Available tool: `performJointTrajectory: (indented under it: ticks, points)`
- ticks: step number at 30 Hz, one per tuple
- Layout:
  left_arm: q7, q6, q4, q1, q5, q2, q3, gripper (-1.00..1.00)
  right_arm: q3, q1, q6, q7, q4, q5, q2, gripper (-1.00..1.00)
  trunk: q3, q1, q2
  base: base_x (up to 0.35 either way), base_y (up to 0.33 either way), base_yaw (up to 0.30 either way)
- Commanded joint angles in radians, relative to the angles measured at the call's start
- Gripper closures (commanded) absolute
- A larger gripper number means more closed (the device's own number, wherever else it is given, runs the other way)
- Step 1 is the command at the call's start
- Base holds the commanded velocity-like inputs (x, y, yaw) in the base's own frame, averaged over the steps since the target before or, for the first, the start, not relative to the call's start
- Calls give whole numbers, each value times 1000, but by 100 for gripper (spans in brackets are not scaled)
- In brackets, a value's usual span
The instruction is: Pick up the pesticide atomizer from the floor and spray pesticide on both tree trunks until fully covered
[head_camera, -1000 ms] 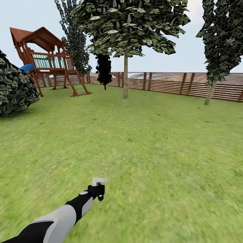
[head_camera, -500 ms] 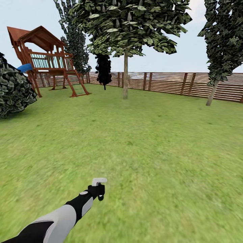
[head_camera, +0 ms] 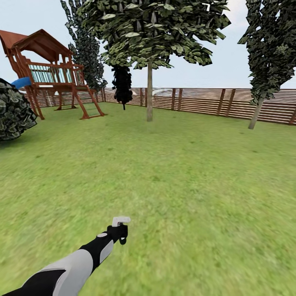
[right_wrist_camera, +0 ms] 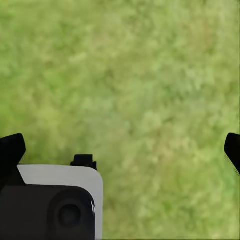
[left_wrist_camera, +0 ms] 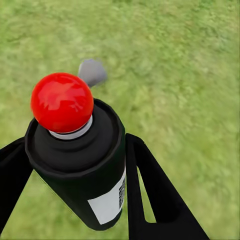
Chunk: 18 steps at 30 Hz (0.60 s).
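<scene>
Pickup step is done: left gripper (left_wrist_camera: 75, 200) is clamped on the pesticide atomizer (left_wrist_camera: 80, 160), one black finger on either side of the bottle, held out low over the lawn (head_camera: 197, 189); in the head view the pale trigger head (head_camera: 121, 220) sits at the end of the outstretched left arm; spraying not begun, judging by distance; no mist visible on either trunk; nearer tree trunk (head_camera: 149, 92) stands well ahead by the slatted fence (head_camera: 213, 100), second trunk (head_camera: 256, 111) leans off at the far right, both well apart from the robot; remaining: drive up, coat trunk one, then trunk two; right gripper (right_wrist_camera: 120, 150) hangs spread wide over grass, nothing between the fingertips; label: a white panel (left_wrist_camera: 107, 202) on the bottle with small dark print, too blurred to read; red cap (left_wrist_camera: 62, 102) bears no writing; playset (head_camera: 49, 74) at left.
</scene>
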Motion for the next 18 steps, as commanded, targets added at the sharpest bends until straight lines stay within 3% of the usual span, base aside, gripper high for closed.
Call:
performJointTrajectory:
  ticks: [1, 18]
  points:
    - [-3, -3, 1, -1, -8, 0, 8, 100, 3, -1, -3, -4, 1, 2, 0, -100, -2, 1, -1, 350, 0, -1]
    - [-3, -3, 1, -1, -8, 0, 8, 100, 3, -1, -3, -4, 1, 4, 0, -100, -2, 1, -1, 350, 0, 0]
